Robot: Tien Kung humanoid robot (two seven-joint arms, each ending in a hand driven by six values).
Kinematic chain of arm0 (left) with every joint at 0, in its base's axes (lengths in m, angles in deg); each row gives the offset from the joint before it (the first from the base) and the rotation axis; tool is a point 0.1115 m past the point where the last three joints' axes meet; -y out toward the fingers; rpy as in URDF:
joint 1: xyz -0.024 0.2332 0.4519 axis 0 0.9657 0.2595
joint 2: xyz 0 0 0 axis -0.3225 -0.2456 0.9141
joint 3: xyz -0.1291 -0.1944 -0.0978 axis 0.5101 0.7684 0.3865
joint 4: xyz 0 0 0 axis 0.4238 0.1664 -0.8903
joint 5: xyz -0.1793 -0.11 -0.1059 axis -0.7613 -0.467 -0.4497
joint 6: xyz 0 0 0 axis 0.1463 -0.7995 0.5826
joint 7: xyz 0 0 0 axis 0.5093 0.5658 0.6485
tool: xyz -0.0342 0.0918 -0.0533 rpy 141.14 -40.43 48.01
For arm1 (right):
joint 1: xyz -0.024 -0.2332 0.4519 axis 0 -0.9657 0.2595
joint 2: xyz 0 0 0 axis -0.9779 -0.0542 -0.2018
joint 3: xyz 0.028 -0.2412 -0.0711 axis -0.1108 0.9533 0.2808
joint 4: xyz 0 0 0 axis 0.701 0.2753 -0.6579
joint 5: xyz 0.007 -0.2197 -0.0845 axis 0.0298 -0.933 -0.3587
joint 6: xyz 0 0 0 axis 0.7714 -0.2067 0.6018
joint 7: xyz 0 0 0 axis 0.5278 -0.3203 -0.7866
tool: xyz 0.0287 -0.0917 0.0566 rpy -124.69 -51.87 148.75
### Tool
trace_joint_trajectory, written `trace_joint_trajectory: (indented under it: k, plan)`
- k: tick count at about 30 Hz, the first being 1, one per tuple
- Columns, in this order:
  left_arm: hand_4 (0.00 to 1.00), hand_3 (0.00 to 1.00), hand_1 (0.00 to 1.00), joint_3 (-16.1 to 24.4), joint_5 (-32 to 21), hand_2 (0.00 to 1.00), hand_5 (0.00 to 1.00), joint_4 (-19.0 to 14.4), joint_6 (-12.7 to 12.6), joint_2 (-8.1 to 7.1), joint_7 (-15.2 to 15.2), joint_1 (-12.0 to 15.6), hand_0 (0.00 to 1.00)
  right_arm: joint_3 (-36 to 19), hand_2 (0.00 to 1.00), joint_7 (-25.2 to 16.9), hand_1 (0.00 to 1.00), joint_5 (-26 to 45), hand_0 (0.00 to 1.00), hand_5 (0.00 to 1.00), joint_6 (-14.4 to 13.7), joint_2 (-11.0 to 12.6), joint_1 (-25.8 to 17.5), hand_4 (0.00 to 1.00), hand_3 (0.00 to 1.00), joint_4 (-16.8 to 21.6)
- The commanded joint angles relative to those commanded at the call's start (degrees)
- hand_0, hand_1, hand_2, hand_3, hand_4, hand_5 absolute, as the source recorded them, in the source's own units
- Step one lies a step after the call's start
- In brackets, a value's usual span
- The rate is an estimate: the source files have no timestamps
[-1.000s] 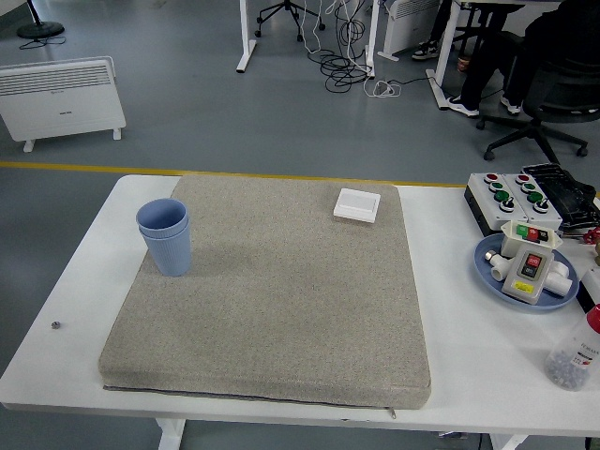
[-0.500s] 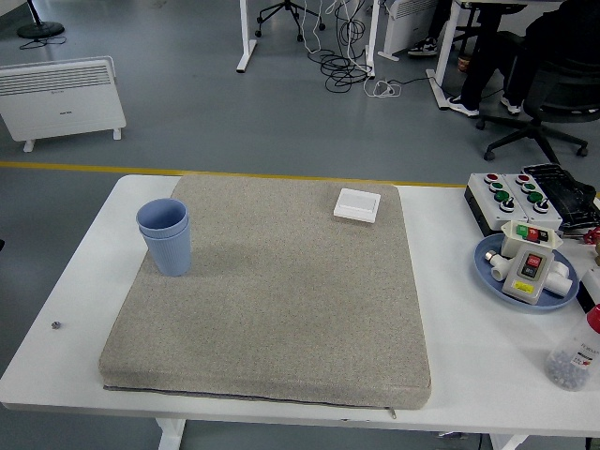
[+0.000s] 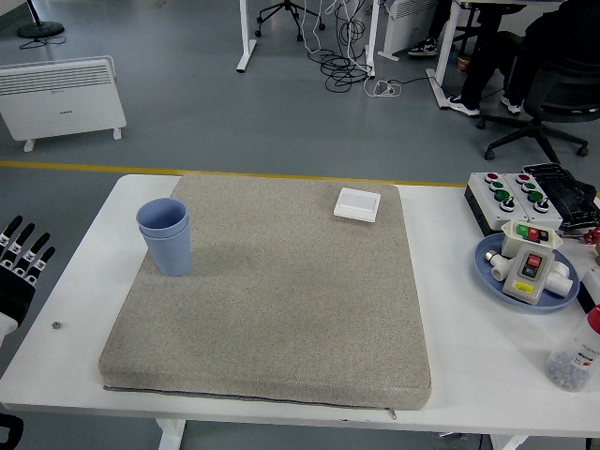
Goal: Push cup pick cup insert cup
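At the table's left edge the left hand (image 3: 21, 272) shows with fingers spread wide and holding nothing, while farther in, near the mat's (image 3: 281, 309) left edge, two nested blue cups (image 3: 166, 236) stand upright, likely light, stiff, smooth-walled plastic, best gripped around the sides.

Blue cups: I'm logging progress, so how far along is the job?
The blue cups already stand nested upright on the grey mat, so insertion looks done. Nothing is in hand: the left hand is at the table's left edge, fingers spread. No step visibly remains.
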Motion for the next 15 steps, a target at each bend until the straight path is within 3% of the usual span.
trace_joint_trajectory:
  k: [15]
  plan:
    - [0.618, 0.920, 0.904, -0.7, -1.1, 0.985, 0.998, 0.0, -0.2, 0.14, -0.1, 0.2, 0.909, 0.0, 0.584, 0.2, 0.610, -0.4, 0.749, 0.572, 0.0, 0.0, 0.4, 0.108, 0.583, 0.0]
